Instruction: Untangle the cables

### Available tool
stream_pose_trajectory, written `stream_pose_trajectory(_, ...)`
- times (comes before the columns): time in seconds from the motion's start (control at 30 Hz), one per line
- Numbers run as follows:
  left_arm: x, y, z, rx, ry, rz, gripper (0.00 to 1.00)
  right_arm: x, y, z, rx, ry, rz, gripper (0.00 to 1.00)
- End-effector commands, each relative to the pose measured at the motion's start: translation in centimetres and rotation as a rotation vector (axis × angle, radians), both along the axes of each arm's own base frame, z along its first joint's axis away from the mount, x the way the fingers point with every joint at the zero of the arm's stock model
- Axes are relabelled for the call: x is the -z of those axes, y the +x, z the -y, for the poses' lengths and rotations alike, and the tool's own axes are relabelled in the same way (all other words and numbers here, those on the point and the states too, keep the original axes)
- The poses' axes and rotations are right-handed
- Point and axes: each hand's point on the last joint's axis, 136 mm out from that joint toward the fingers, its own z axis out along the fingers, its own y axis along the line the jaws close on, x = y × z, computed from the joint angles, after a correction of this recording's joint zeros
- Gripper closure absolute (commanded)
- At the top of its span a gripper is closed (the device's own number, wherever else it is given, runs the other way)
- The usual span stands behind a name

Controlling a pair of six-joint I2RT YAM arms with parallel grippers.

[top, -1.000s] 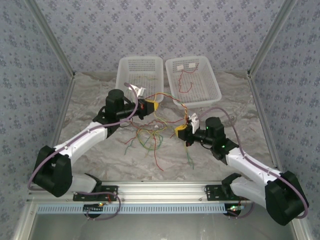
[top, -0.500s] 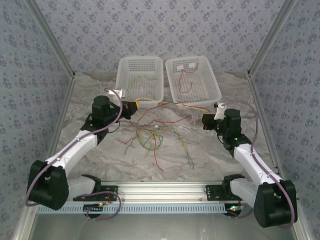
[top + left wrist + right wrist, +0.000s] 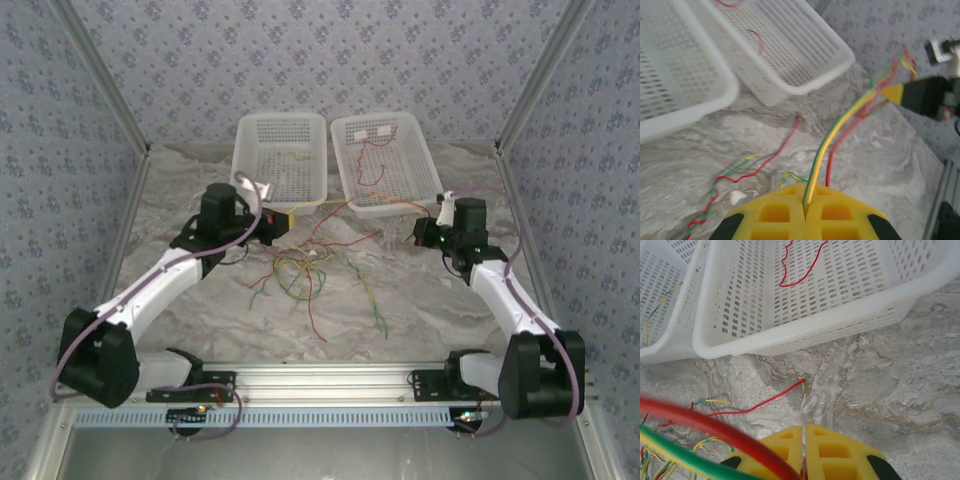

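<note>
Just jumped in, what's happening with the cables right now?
The left gripper is shut on a green-and-yellow cable, the right gripper on a red cable, with strands stretched between them in front of the two baskets. A loose tangle lies on the table between the arms.

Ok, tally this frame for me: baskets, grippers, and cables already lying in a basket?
Baskets: 2, left basket and right basket.
Grippers: 2, left gripper and right gripper, each shut on stretched cables.
Cables in baskets: 2, red cable, yellow-green cable.
Total: 6.
</note>
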Motion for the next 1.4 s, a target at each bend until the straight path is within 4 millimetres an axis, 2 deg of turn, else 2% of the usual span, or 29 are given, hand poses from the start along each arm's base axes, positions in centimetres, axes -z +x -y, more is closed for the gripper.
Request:
stream_pose_trajectory(0.0, 0.4, -3.7, 5.2, 0.255, 0.04, 0.008, 1.0, 0.8, -0.1, -1.8, -0.075, 0.042, -0.09, 0.93)
stream_pose_trajectory(0.1, 2.2, -4.8, 8.6, 0.374, 0.009, -0.089, 1.0, 1.9, 0.5, -2.6, -0.072, 0.076, -0.133, 0.92)
stream_pose_trajectory(0.23, 2.6, -5.3, 11.0, 0.441, -0.074, -0.115, 1.0, 2.7, 1.5, -3.2, -0.055, 0.134, -0.164, 0.88)
stream_pose_trajectory(0.37, 2.8, -5.4, 12.7, 0.486, -0.114, -0.125, 1.0, 3.1, 1.9, -4.0, -0.07, 0.164, -0.201, 0.74)
stream_pose_trajectory(0.5, 3.5, -4.6, 13.6, 0.474, -0.135, -0.147, 1.0, 2.9, 1.4, -3.2, -0.041, 0.12, -0.218, 0.49)
stream_pose_trajectory(0.63, 4.6, -3.9, 13.7, 0.442, -0.118, -0.161, 1.0, 2.3, -0.4, -1.7, 0.018, 0.043, -0.246, 0.37)
stream_pose_trajectory(0.7, 5.2, -3.6, 13.6, 0.425, -0.109, -0.168, 1.0, 2.6, -1.7, 0.2, 0.096, -0.026, -0.292, 0.3)
stream_pose_trajectory(0.77, 5.5, -3.4, 13.5, 0.412, -0.104, -0.169, 1.0, 2.9, -3.1, 1.3, 0.115, -0.086, -0.333, 0.24)
stream_pose_trajectory(0.87, 5.6, -3.1, 13.2, 0.397, -0.108, -0.17, 1.0, 3.4, -5.2, 3.4, 0.18, -0.17, -0.404, 0.24)
stream_pose_trajectory(1.0, 5.7, -2.8, 12.9, 0.381, -0.107, -0.173, 1.0, 4.9, -7.0, 4.3, 0.188, -0.165, -0.517, 0.22)
stream_pose_trajectory(1.1, 5.8, -2.5, 12.5, 0.356, -0.109, -0.174, 1.0, 5.5, -8.0, 7.2, 0.316, -0.263, -0.569, 0.22)
stream_pose_trajectory(1.2, 6.0, -1.9, 11.6, 0.31, -0.114, -0.178, 1.0, 4.7, -8.5, 9.0, 0.376, -0.308, -0.567, 0.22)
stream_pose_trajectory(1.37, 6.9, -0.2, 9.2, 0.194, -0.09, -0.201, 1.0, 1.9, -7.6, 8.9, 0.369, -0.173, -0.457, 0.24)
